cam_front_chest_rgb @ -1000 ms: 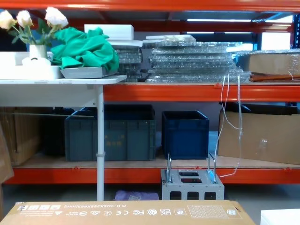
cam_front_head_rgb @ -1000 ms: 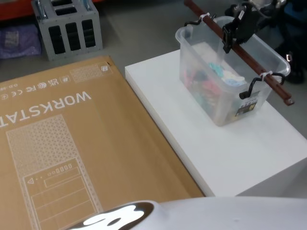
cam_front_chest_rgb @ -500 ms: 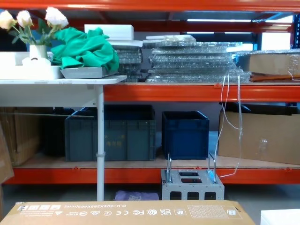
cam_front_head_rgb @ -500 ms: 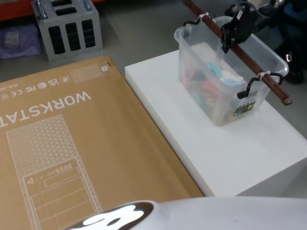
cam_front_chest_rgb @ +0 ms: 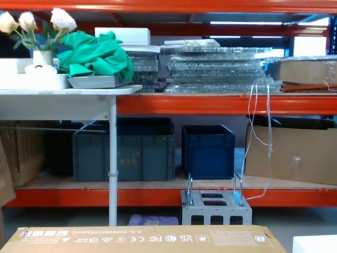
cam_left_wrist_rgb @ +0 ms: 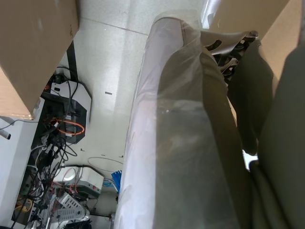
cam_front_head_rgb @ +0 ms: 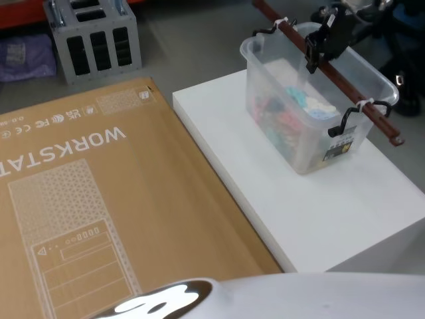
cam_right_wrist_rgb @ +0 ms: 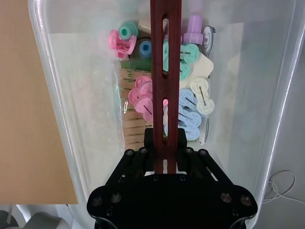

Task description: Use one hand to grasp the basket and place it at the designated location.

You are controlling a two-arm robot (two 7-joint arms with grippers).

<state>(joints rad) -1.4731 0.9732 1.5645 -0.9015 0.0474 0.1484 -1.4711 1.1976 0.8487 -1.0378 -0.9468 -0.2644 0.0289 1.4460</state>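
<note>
The basket [cam_front_head_rgb: 300, 136], a translucent whitish tub, is on the far right part of the white platform [cam_front_head_rgb: 312, 212]. Its dark red-brown bar handle [cam_front_head_rgb: 346, 91] runs across the rim, tied on with white ties. My right gripper [cam_front_head_rgb: 317, 52] comes in from the top right and is shut on the handle near its far half. In the right wrist view the black fingers [cam_right_wrist_rgb: 147, 138] clamp the slotted handle [cam_right_wrist_rgb: 165, 47] from both sides above the basket [cam_right_wrist_rgb: 59, 90]. Pastel pegs and clips [cam_right_wrist_rgb: 193, 107] lie inside. I cannot tell whether the base touches the platform.
A big flat cardboard box [cam_front_head_rgb: 99, 199] lies left of the platform, its edge low in the chest view [cam_front_chest_rgb: 142, 236]. A grey metal rack [cam_front_head_rgb: 93, 36] stands on the floor behind. Farther off are orange shelves with dark blue crates [cam_front_chest_rgb: 208, 150] and a white table [cam_front_chest_rgb: 68, 92].
The right gripper and the basket have shifted slightly up and to the left together; the grip on the handle is unchanged.
</note>
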